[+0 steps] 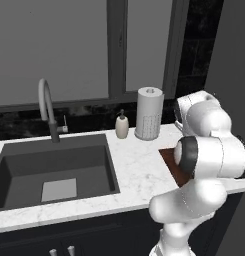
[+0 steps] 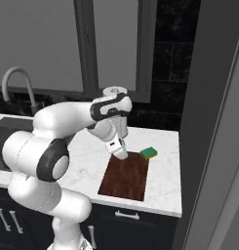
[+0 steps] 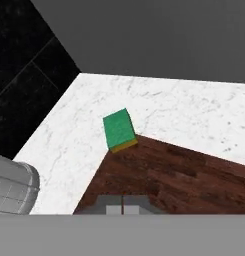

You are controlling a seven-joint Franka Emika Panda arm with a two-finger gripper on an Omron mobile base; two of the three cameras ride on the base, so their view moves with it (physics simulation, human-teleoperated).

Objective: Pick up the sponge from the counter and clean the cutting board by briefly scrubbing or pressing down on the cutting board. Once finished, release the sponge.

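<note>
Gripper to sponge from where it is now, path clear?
Probably yes. The sponge lies uncovered at the cutting board corner, nothing between it and the gripper. The jaws are shut, so they must open first.

Left base view: behind-left of arm, facing forward-down over dark grey sink basin (image 1: 54,172) and white marble-patterned counter (image 1: 139,172). Right base view: behind-right, same counter plus flat reddish-brown wooden cutting board (image 2: 127,175). Hand view: close, looking down along gripper at board corner and small green-topped sponge (image 3: 119,129).

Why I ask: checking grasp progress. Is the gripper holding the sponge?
No: the sponge lies at the cutting board's far corner, apart from the shut gripper over the board.
</note>
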